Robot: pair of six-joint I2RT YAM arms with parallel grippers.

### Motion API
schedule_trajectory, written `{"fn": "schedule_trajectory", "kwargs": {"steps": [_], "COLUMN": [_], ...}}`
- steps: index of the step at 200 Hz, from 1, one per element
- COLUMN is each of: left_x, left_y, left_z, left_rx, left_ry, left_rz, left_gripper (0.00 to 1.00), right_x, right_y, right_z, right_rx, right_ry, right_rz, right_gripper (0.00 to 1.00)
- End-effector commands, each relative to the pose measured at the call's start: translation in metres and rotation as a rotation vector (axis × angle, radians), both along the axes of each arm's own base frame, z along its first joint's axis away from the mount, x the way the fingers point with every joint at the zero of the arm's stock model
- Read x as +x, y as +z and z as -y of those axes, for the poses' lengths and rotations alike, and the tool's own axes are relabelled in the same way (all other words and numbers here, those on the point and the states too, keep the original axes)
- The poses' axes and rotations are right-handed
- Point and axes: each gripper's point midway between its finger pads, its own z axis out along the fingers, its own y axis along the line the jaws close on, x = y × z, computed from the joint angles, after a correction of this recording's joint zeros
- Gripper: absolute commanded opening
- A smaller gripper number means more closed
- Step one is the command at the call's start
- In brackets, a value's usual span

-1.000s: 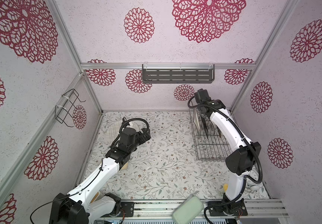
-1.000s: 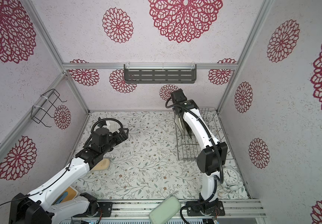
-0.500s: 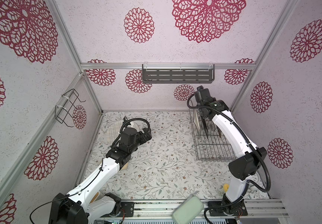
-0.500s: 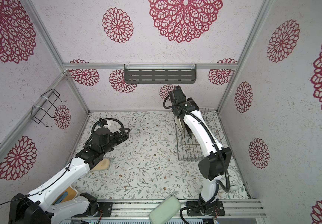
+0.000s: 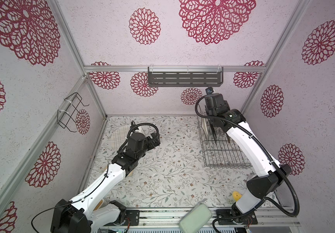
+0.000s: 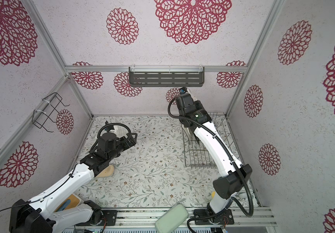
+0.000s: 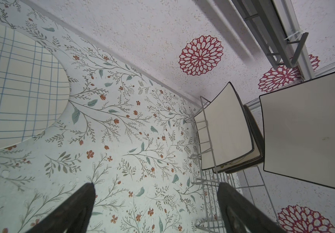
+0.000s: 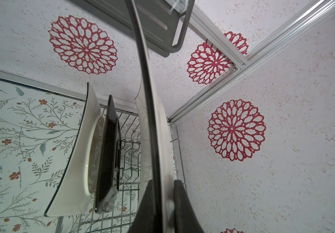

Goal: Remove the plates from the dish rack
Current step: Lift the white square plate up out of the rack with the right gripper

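Observation:
My right gripper [image 8: 163, 203] is shut on the edge of a white plate with a black rim [image 8: 154, 121], held upright above the dish rack [image 5: 223, 155]; from the left wrist that plate [image 7: 308, 133] hangs clear of the wires. Three plates stand in the rack's far end: a white black-rimmed one [image 7: 225, 129], a cream one [image 8: 94, 157] and a dark brown one [image 8: 108, 153]. A round cream plate with grid lines [image 5: 119, 135] lies flat at the far left. Beside it my left gripper [image 5: 155, 139] hovers open and empty.
A dark grey slotted shelf [image 5: 184, 77] hangs on the back wall just above my right gripper. A black wire holder [image 5: 69, 113] is on the left wall. A pale tan object [image 6: 107, 171] lies under my left arm. A green pad [image 5: 196, 215] sits at the front edge.
My right gripper has risen with the black-rimmed plate, lifting it higher above the rack and away from the back wall. The left arm has not moved.

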Motion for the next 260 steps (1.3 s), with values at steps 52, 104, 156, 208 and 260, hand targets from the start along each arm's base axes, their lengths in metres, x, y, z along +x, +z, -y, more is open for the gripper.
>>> {"fn": "schedule_trajectory", "kwargs": {"steps": [52, 104, 156, 208, 260], "left_x": [0.005, 0.006, 0.006, 0.001, -0.008], "left_y": [0.008, 0.007, 0.007, 0.01, 0.018], "left_z": [0.015, 0.023, 0.026, 0.019, 0.009], "left_rx": [0.015, 0.013, 0.013, 0.029, 0.022], "left_ry": [-0.02, -0.036, -0.042, -0.023, -0.005], "left_rz": [0.018, 0.02, 0.025, 0.035, 0.05], "left_gripper": [0.98, 0.98, 0.98, 0.98, 0.97], "right_x": [-0.064, -0.099, -0.122, -0.139, -0.14], "right_y": [0.126, 0.148, 0.156, 0.163, 0.157], "right_z": [0.024, 0.032, 0.032, 0.019, -0.014], "right_rx": [0.184, 0.321, 0.556, 0.831, 1.116], "right_ry": [-0.04, -0.003, 0.104, 0.247, 0.409], "right_rz": [0.436, 0.58, 0.659, 0.712, 0.688], "right_gripper": [0.0, 0.0, 0.0, 0.0, 0.0]}}
